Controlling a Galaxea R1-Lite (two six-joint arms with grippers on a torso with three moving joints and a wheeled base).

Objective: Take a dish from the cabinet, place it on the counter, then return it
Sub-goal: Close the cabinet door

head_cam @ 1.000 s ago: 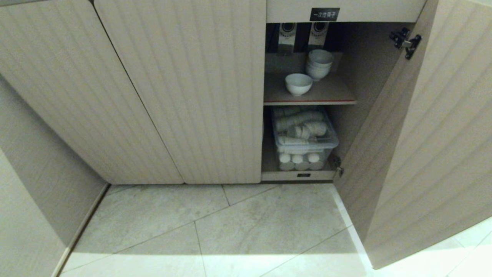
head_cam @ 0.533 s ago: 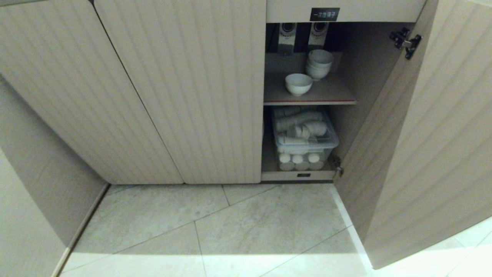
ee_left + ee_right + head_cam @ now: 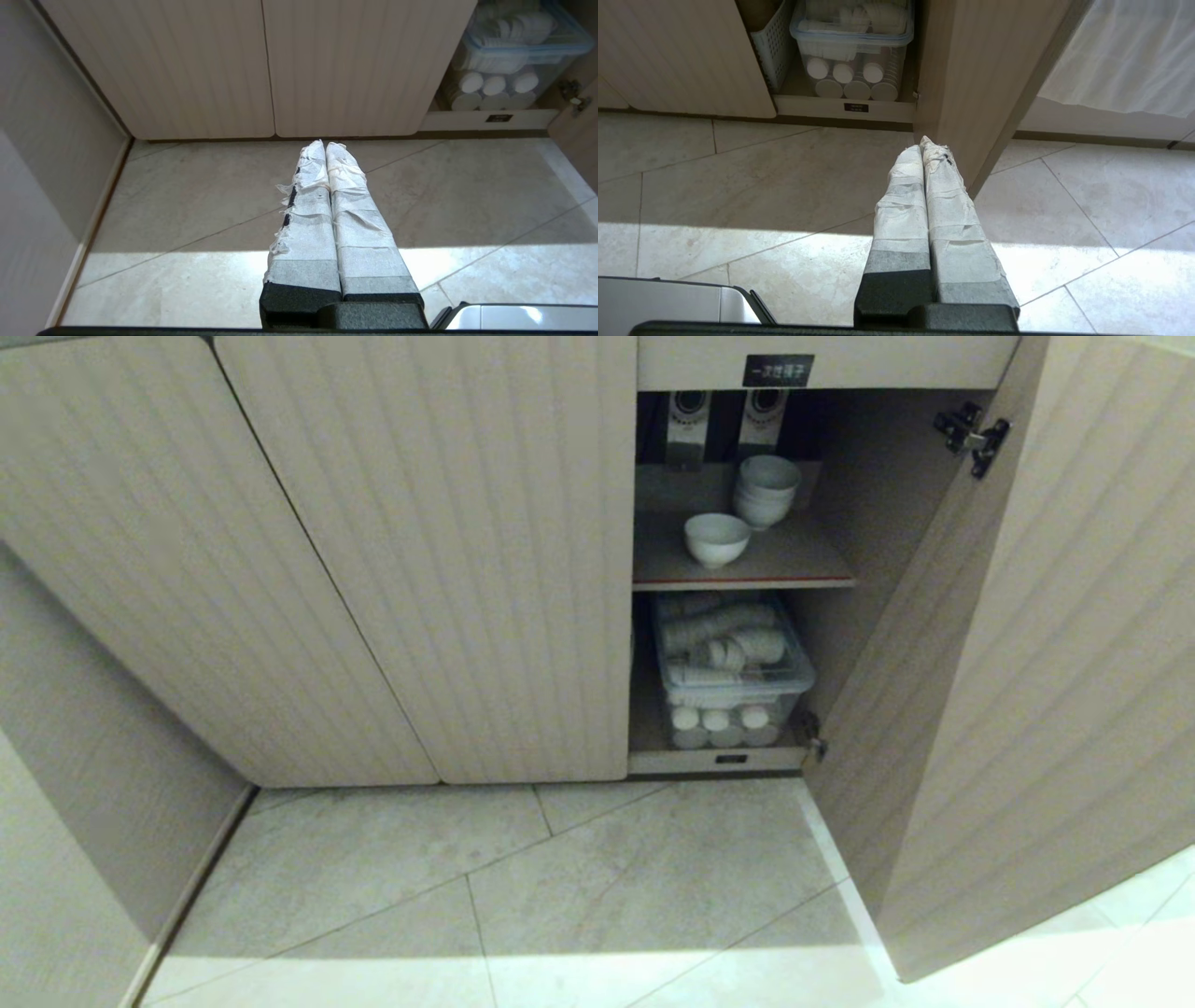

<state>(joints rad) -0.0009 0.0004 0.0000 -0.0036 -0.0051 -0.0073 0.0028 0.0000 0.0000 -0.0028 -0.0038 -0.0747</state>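
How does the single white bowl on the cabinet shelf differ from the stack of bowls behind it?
The single bowl stands alone near the shelf's front edge; the stack sits farther back and to the right. The single bowl is low; the stack rises higher, several bowls nested together. Both are plain white, upright, and on the same shelf.

The cabinet (image 3: 420, 569) stands straight ahead on the floor (image 3: 579, 887), with two shut doors on its left and one door (image 3: 1046, 644) swung open on its right. Between them lies an open compartment, split by a shelf (image 3: 794, 565). On the shelf sits a bowl (image 3: 716, 539) near the front, and behind it to the right, close by but apart, a stack of bowls (image 3: 766, 488). Below the shelf, a tub (image 3: 733, 672) rests on the bottom of the compartment, filled with stacked cups. Above the opening, a label (image 3: 778, 371) is fixed to the panel.
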